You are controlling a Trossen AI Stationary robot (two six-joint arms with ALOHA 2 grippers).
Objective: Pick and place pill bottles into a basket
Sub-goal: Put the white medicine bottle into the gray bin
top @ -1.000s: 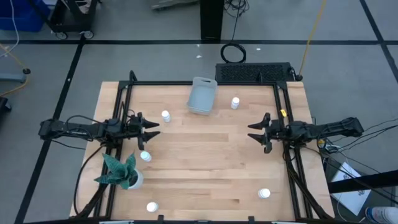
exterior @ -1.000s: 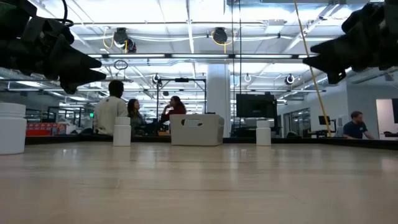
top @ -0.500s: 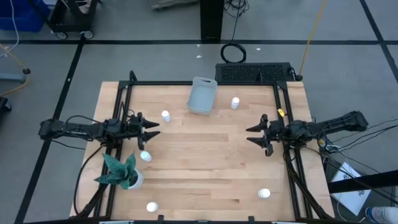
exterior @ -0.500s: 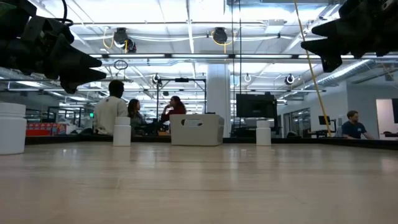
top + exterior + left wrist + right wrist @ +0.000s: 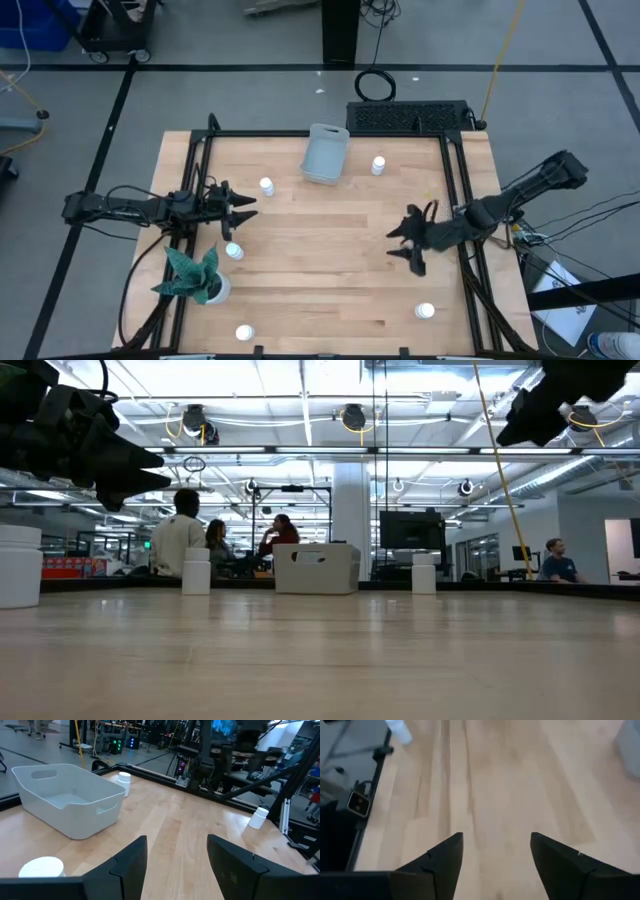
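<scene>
The pale grey-blue basket [image 5: 325, 155] stands at the table's far middle; it also shows in the left wrist view [image 5: 70, 802]. White pill bottles stand upright on the table: one [image 5: 266, 186] left of the basket, one [image 5: 378, 165] right of it, one [image 5: 233, 251] by the plant, one [image 5: 243, 333] at the near left and one [image 5: 425, 311] at the near right. My left gripper [image 5: 245, 208] is open and empty at the left side, above the table. My right gripper [image 5: 400, 245] is open and empty, above the table right of the middle.
A green plant in a white pot [image 5: 195, 278] stands at the near left. A black ridged box [image 5: 410, 117] lies behind the table's far edge. Black frame rails [image 5: 455, 190] run along the table's sides. People sit in the room beyond [image 5: 180, 540].
My right gripper has gone toward the table's near edge and a little left, and turned toward the near left. Its fingers stay open. My left arm has kept still.
</scene>
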